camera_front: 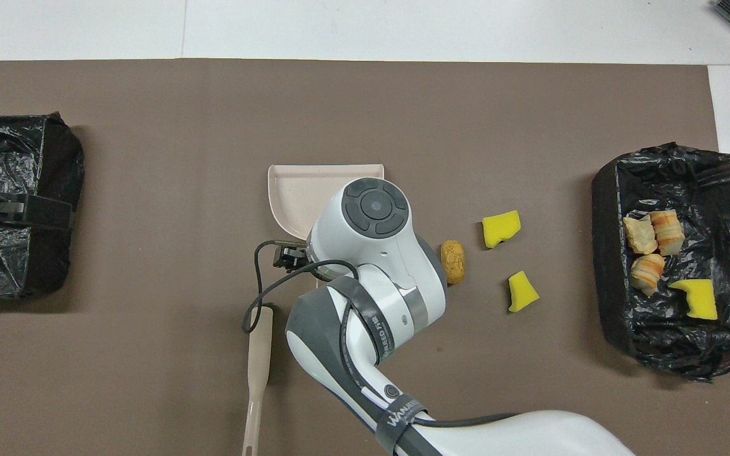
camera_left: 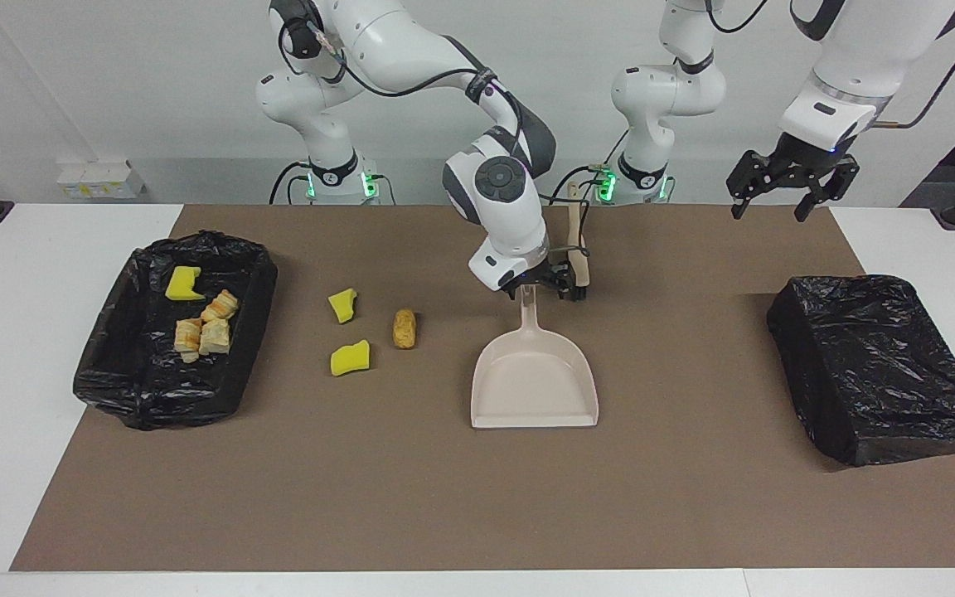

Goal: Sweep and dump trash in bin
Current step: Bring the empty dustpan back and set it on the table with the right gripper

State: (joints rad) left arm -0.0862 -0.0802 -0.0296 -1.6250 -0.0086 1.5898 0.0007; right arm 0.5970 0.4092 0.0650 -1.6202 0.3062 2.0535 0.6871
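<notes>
The beige dustpan lies flat on the brown mat mid-table, its handle pointing toward the robots. My right gripper hovers open just over the handle's tip, its fingers spread to either side. Beside the pan, toward the right arm's end, lie loose trash pieces: a brown nugget and two yellow sponge chunks. The black-lined bin at that end holds a yellow chunk and tan bread lumps. My left gripper waits open, high over the mat's other end.
A brush with a tan handle lies on the mat next to the dustpan's handle, nearer the robots. A second black-bagged box sits at the left arm's end. In the overhead view the right arm covers the pan's handle.
</notes>
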